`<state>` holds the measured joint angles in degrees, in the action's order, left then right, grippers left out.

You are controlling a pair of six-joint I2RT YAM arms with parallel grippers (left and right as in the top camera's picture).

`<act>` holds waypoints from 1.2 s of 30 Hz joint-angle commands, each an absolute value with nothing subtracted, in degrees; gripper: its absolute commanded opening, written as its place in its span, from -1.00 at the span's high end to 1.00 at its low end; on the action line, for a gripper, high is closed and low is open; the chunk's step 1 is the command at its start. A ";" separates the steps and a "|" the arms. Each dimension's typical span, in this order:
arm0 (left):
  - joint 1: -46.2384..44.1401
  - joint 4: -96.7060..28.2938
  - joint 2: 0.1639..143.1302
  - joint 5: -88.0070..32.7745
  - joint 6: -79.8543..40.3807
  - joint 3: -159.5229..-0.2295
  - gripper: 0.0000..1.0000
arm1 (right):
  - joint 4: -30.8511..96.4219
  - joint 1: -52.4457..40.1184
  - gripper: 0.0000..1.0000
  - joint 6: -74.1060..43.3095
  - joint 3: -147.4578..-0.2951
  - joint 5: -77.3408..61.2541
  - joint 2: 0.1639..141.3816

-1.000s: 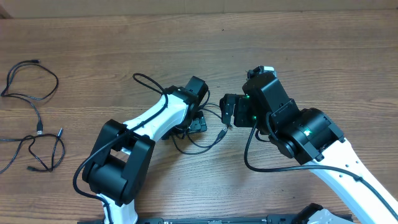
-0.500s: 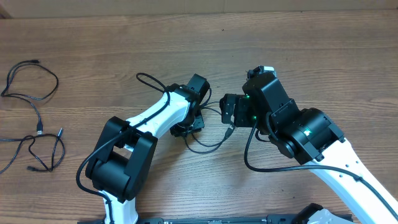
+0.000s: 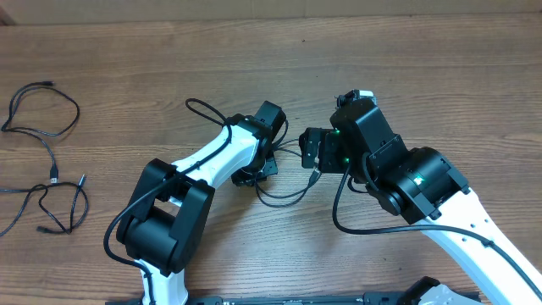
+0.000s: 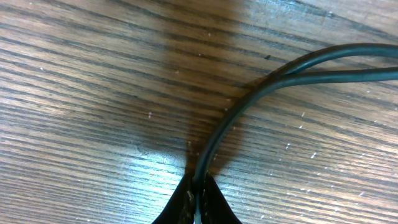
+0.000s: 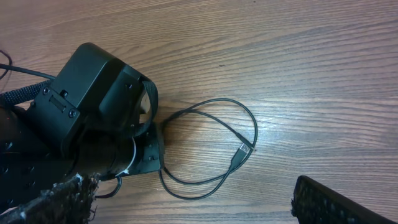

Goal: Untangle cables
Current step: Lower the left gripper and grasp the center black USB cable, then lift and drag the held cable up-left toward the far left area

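**Cables (image 3: 44, 110): two lie by the left edge, third is gripped at mid-surface**

- Two thin black cords lie in loose loops near the left edge of the surface (image 3: 423, 76), one beyond the other. Their ends come close, and I cannot tell whether they touch.
- The third cable (image 3: 284, 193) lies about the middle of the surface, between the two arms. It forms one slack loop that crosses itself, with its silver plug (image 5: 244, 150) lying flat at the loop's right side.
- The left claw (image 4: 199, 202) is clenched on this cable, low against the wood. The wrist view shows the cord running straight out of the closed tips, then curving right alongside a second strand.
- The right claw (image 5: 199, 202) is released, with its fingers spread wide. It hovers high above the surface and holds nothing.

Step in hand, as I read it: the grip on the last cord is made, and the pull-out has not begun.

The next move likely calls for lifting or dragging the pinched section away from the plug end so the loop opens. The right claw could pin or take the plug side so the cord doesn't simply slide whole. The cord is light and limp, so it will trail freely. The pull should be slow, since the crossing could cinch into a knot.
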<state>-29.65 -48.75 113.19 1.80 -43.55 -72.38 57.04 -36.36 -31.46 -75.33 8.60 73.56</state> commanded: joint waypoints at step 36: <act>-22.06 -66.19 118.37 12.05 -41.34 -97.91 0.92 | 56.95 -36.14 -0.99 -31.66 -76.20 9.41 73.32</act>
<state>-23.99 -64.23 118.54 9.78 -41.47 -91.92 57.04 -36.36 -31.48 -75.33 8.58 73.56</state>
